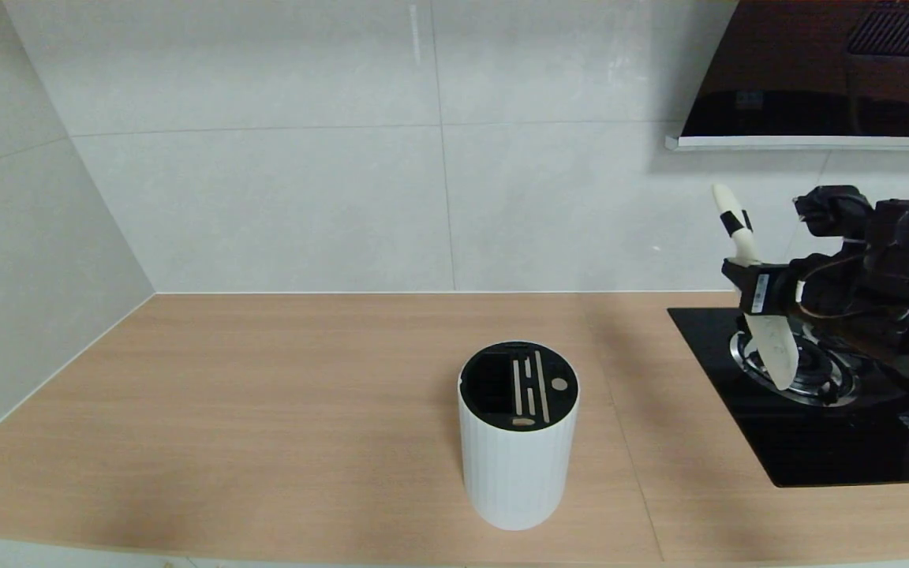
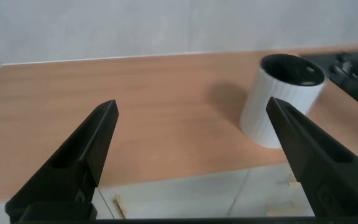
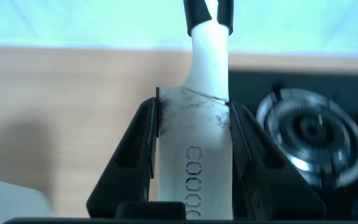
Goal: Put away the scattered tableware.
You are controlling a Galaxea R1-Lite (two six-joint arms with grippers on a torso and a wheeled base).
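Observation:
My right gripper (image 1: 754, 293) is shut on a white knife (image 1: 770, 347) and holds it in the air above the stove's burner, handle up and blade pointing down. The right wrist view has the knife (image 3: 196, 155) squeezed between the two black fingers (image 3: 135, 162). A white cylindrical holder (image 1: 518, 465) with a black slotted top stands upright near the counter's front edge, left of the stove; it is also in the left wrist view as the holder (image 2: 278, 99). My left gripper (image 2: 191, 158) is open with nothing in it, back off the counter's front edge.
A black cooktop (image 1: 746, 442) with a round burner (image 1: 817, 375) takes up the right end of the wooden counter (image 1: 265, 410). A dark range hood (image 1: 817, 79) hangs above it. Tiled walls close the back and the left side.

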